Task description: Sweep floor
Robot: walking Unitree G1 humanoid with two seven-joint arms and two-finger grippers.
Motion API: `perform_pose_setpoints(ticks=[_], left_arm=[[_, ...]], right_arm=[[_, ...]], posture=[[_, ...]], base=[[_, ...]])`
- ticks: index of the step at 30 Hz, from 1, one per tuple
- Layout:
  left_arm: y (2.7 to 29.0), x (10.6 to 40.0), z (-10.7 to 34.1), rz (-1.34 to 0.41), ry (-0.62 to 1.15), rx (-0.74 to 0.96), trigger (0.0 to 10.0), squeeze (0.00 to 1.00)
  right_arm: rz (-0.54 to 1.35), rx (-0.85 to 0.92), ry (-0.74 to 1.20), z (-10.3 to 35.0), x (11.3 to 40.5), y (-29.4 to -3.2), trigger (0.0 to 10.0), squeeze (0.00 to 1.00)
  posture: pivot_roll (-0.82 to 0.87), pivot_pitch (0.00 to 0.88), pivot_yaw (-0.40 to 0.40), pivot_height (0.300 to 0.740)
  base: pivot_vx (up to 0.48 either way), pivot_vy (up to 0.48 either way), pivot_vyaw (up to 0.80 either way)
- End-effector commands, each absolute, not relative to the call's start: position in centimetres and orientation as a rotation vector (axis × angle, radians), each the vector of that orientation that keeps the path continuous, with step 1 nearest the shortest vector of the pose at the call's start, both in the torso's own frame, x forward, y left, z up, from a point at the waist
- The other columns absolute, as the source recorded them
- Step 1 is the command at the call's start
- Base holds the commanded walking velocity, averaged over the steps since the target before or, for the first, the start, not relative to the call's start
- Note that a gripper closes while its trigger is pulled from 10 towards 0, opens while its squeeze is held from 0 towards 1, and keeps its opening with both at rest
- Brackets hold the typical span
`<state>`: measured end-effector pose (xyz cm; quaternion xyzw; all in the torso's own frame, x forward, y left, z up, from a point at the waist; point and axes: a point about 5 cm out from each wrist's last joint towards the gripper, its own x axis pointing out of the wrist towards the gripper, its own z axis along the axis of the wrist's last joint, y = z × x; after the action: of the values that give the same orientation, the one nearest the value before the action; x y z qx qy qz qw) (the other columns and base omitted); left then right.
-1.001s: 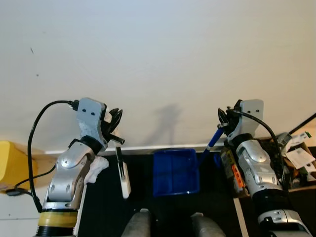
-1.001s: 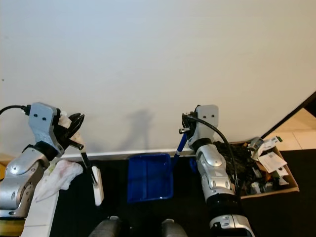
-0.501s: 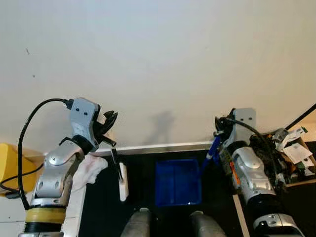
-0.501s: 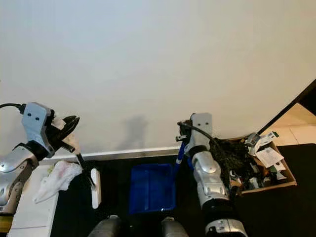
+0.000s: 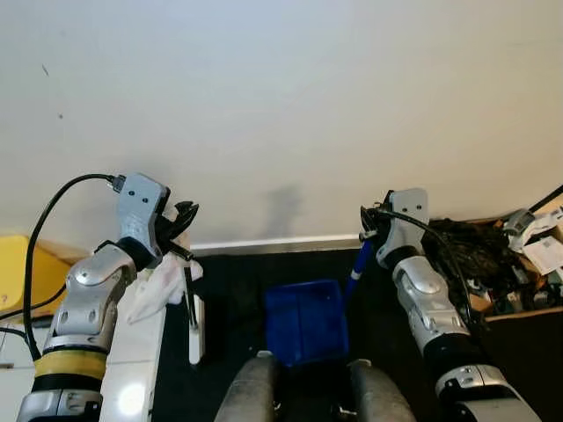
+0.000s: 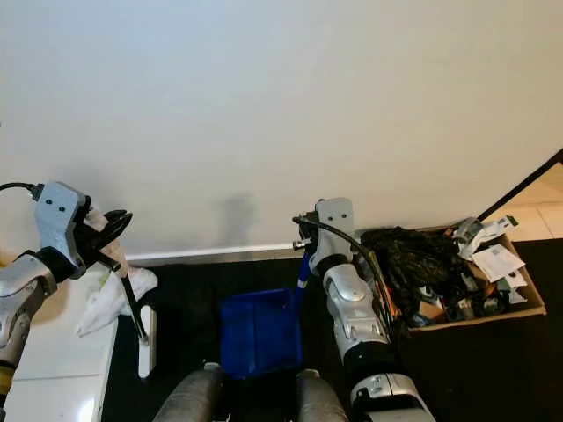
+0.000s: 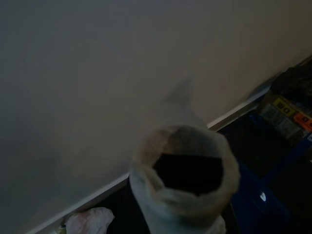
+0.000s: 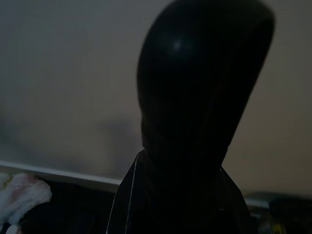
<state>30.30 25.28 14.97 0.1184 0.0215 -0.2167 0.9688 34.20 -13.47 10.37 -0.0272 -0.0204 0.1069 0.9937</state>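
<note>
A blue dustpan point(image 5: 303, 321) lies on the black floor just in front of my legs. Its blue handle point(image 5: 358, 261) rises to my right gripper point(image 5: 373, 231), which is shut on it. In the right wrist view the handle's rounded end point(image 8: 195, 97) looms dark and close. My left gripper point(image 5: 180, 224) is shut on a brush with a thin black handle point(image 5: 187, 288). The white brush head point(image 5: 195, 331) hangs down at the edge of the black floor. A pale hollow tube end point(image 7: 183, 180) stands close up in the left wrist view.
A white wall with a baseboard point(image 5: 273, 243) stands close ahead. A crumpled white cloth point(image 5: 154, 286) lies on the white tiles point(image 5: 132, 360) at left, beside a yellow object point(image 5: 26, 274). A cardboard box of clutter point(image 5: 493, 272) sits at right.
The whole view has shifted, so the camera has moved. Both grippers keep their hold. The dustpan now lies closer to my legs, and both arms sit lower against the wall.
</note>
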Motion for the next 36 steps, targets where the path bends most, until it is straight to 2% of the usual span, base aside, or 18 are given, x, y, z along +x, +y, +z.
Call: perform_pose_setpoints(ticks=[1, 9, 17, 25, 36], left_arm=[[26.4, 30.1, 15.5, -0.425, 0.041, 0.279, 10.0, 0.0], [26.1, 30.6, 15.2, -0.447, 0.031, 0.264, 10.0, 0.0], [25.6, 31.0, 15.0, -0.452, 0.015, 0.256, 10.0, 0.0], [26.2, 32.3, 15.2, -0.351, -0.042, 0.252, 10.0, 0.0], [25.8, 34.9, 16.5, -0.374, -0.074, 0.045, 10.0, 0.0]], right_arm=[[0.23, -0.069, -0.062, 10.4, 34.1, -13.2, 10.0, 0.0], [0.237, -0.09, -0.139, 11.8, 34.8, -12.2, 10.0, 0.0], [0.244, -0.124, -0.125, 11.4, 34.9, -12.1, 10.0, 0.0], [0.262, -0.142, -0.082, 9.9, 34.4, -11.2, 10.0, 0.0], [0.27, -0.149, -0.083, 9.8, 34.4, -10.8, 10.0, 0.0]], posture=[[0.22, 0.343, 0.041, 0.74], [0.23, 0.354, 0.039, 0.74], [0.23, 0.357, 0.031, 0.74], [0.21, 0.375, 0.026, 0.74], [0.17, 0.418, 0.014, 0.74]], base=[[0.0, 0.0, 0.0], [0.0, 0.0, 0.0], [0.0, 0.0, 0.0], [0.0, 0.0, 0.0], [0.0, 0.0, 0.0]])
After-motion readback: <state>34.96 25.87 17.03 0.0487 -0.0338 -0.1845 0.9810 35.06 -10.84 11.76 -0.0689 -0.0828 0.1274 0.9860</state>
